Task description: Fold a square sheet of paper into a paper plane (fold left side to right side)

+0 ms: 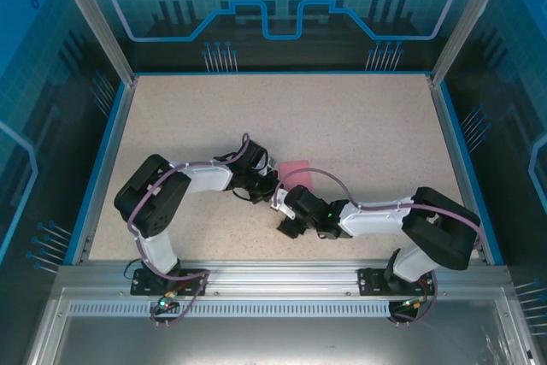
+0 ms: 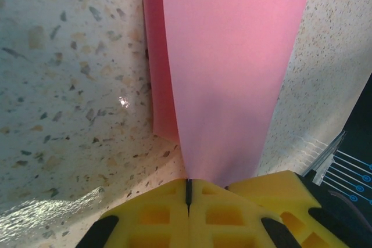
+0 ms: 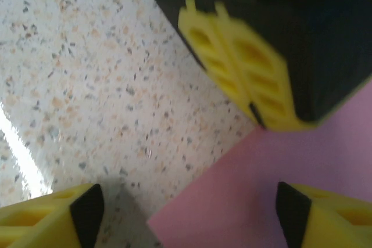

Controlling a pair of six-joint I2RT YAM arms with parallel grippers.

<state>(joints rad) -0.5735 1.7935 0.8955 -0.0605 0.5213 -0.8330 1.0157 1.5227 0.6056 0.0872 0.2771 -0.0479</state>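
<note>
Left wrist view: the pink square sheet of paper (image 2: 232, 74) lies mid-table, doubled along one edge. Its near end is pinched in your left gripper (image 2: 188, 193), fingers together. Your right gripper (image 3: 186, 219) hovers over a corner, fingers apart. The side fold looks under way; next, press the crease flat. On the speckled tabletop (image 1: 342, 117), the two close-set arms may crowd each other.

pink paper (image 1: 297, 168) on table (image 1: 367, 126), left hand (image 1: 268, 179) at its edge, right hand (image 1: 279, 203) near
</note>
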